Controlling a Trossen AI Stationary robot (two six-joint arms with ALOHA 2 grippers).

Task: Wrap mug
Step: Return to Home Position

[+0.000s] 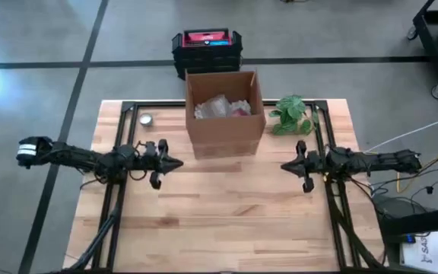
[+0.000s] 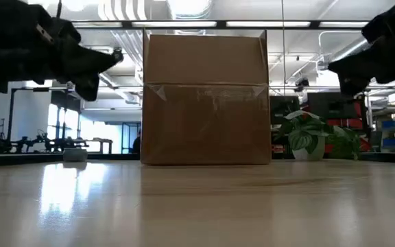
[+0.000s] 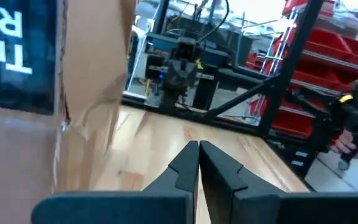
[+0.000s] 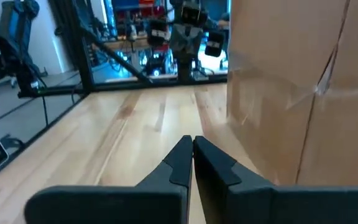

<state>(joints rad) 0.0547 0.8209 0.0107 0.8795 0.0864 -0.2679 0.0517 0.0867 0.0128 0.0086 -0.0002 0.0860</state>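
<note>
Wrapped mug sits inside cardboard box.
We note left gripper and right gripper flanking it, fingers closed, empty.

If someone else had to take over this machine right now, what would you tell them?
Left gripper: shut, empty, above the table, left of the box.
Right gripper: shut, empty, on the box's right.
Wrapped mug: inside the open box, at the table's far middle.
Done: wrapping and boxing.
Left: probably only the move to a rest position.
</note>
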